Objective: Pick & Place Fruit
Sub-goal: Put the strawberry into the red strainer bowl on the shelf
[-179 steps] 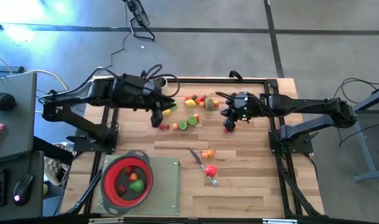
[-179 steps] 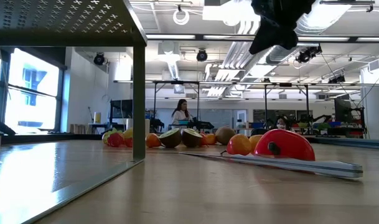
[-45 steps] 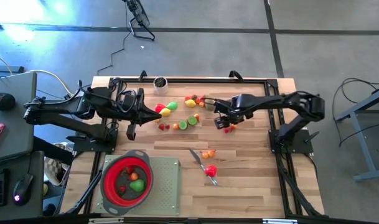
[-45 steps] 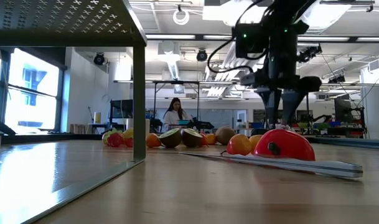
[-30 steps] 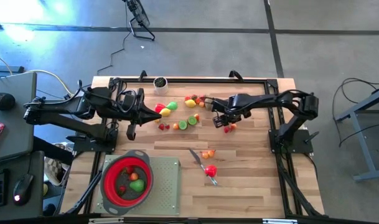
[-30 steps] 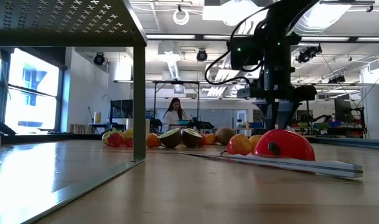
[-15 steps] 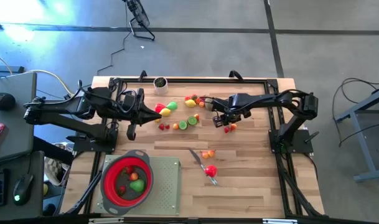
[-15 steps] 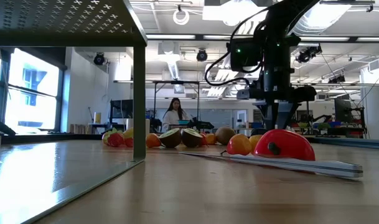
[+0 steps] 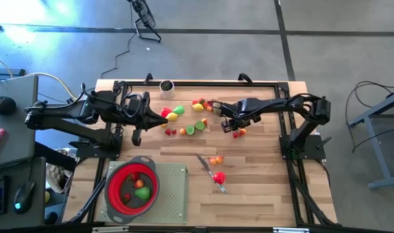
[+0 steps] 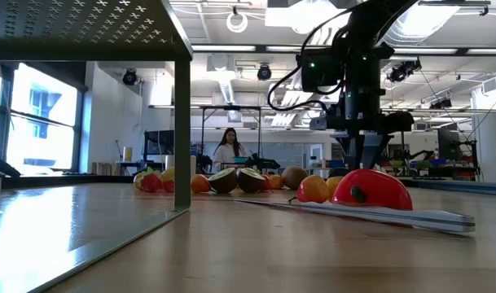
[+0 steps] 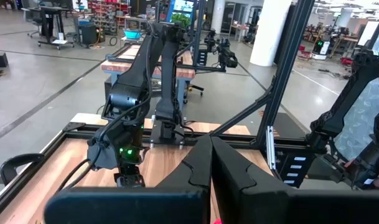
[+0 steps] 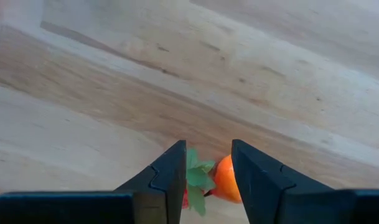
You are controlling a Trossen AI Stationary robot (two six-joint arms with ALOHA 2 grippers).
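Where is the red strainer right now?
In the high view the strainer sits on a grey mat at the table's near-left corner, below the left arm, with a few fruits inside it.

Right arm now lowered over fruit

Seen from above: the right gripper reaches over small red and orange fruit on the wooden table; the left gripper sits beside more fruit. A red strainer holds several pieces.

Big workshop hall: grey concrete floor, ceiling lights, side windows.
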